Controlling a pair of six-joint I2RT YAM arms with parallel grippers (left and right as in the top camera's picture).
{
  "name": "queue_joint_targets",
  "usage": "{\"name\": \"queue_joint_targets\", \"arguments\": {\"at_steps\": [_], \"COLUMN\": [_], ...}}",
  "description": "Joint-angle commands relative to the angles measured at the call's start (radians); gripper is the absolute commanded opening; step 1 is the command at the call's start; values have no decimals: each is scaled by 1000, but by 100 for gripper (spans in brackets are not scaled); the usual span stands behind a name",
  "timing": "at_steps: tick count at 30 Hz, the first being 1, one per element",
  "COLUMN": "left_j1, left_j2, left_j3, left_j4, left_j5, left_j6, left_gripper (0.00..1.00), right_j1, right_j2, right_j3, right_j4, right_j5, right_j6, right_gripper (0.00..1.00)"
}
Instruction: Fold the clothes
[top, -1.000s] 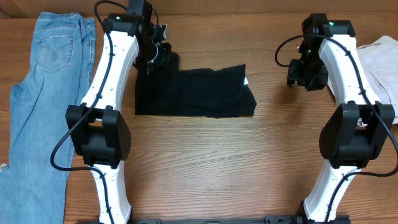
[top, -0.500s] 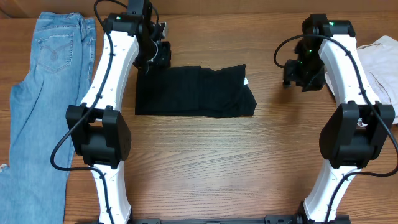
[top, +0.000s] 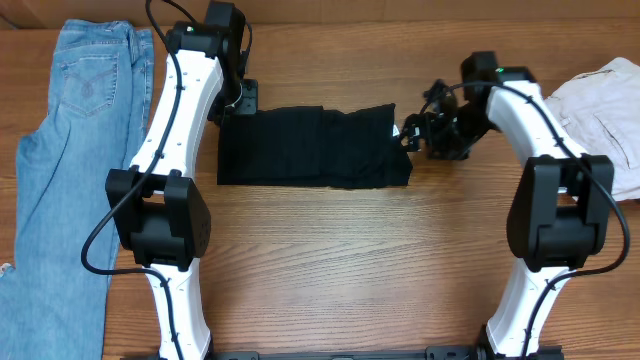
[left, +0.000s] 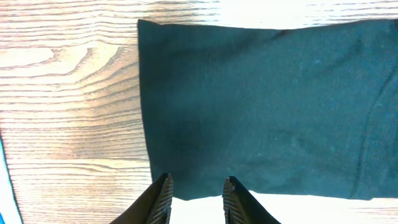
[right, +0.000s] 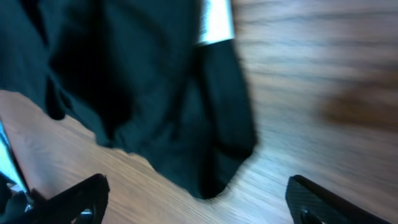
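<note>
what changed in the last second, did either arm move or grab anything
The right gripper swung in from the right to the tag end of the black trousers and opened wide, holding nothing. The left gripper shifted slightly back at their left end. The trousers, the jeans and the pale garment stayed put.

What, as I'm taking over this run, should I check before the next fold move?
1. Black garment lying flat on table: ok.
2. Left gripper open, empty, at garment's left end: ok.
3. Right gripper wide open, empty, at its right end: ok.
4. Right end's edges even: not ok, rumpled.
5. White tag visible: ok.
6. Jeans and beige garment apart from it: ok.
</note>
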Motion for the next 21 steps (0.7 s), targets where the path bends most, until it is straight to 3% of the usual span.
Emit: {"name": "queue_joint_targets", "arguments": {"at_steps": [1, 9, 14, 21], "left_j1": [6, 6, 6, 6], "left_j2": [-22, -22, -22, -22], "left_j3": [-4, -4, -4, -4], "left_j4": [-4, -5, -12, -11], "left_j5": [-24, -24, -24, -24], "left_j6": [-10, -10, -10, -10], "left_gripper": [30, 30, 30, 30], "right_j1": [45, 88, 89, 101], "right_j2": [0, 28, 43, 63], "right_j3": [-42, -89, -90, -93], "right_j4": [70, 243, 276, 293], "right_j5": [-81, -62, 65, 34], "right_j6": [-7, 76, 121, 125], "right_gripper": [97, 100, 100, 100]}}
